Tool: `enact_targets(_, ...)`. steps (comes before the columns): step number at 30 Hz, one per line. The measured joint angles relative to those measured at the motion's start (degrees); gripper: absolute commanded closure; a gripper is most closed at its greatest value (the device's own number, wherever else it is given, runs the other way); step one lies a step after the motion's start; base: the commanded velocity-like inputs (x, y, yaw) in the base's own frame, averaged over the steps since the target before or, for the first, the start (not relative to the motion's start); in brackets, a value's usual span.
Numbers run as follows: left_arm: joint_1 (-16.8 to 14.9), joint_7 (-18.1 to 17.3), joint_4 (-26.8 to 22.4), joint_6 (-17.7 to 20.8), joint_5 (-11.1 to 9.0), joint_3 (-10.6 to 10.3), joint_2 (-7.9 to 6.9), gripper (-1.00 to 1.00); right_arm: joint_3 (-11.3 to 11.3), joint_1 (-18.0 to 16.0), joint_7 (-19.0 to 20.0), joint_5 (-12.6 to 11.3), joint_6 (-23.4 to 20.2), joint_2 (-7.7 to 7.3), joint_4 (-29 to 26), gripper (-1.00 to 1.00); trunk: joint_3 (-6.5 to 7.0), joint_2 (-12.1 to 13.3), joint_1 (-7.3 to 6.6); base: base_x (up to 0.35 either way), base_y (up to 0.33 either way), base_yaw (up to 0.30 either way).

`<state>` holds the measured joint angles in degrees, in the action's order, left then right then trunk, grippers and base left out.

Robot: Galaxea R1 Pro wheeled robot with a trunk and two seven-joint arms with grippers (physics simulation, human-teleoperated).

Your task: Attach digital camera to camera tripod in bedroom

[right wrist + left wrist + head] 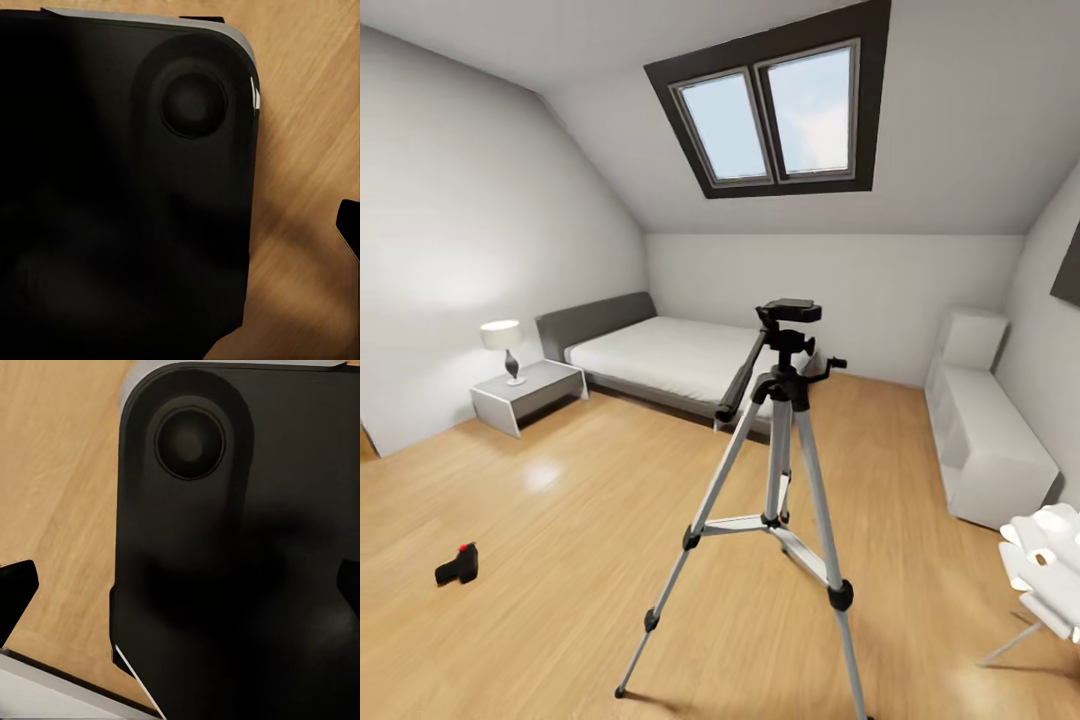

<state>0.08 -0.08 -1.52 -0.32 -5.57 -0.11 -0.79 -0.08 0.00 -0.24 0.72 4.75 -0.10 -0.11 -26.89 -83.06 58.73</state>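
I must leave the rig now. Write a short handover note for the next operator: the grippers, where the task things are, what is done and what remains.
Grippers: fingertips show only at the wrist views' edges, over the robot's dark base and wood floor; open or shut cannot be told, and nothing shows between them.
Digital camera: lies on the floor, at the head view's lower left, apart from the tripod.
Camera tripod: stands upright in the middle of the bedroom, in front of the bed; its pan head is bare.
Done: nothing yet.
Left: pick up the camera, mount it on the pan head.
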Motion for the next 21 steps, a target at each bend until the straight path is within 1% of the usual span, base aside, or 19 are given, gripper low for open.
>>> enact_targets(21, 0.00, 0.00, 0.00, 0.00, 0.00, 0.00, 0.00, -1.00, 0.15, 0.00, 0.00, 0.08, 0.02, 0.00, 0.02, -1.00, 0.00, 0.00, 0.00, 0.000, 0.000, 0.277)
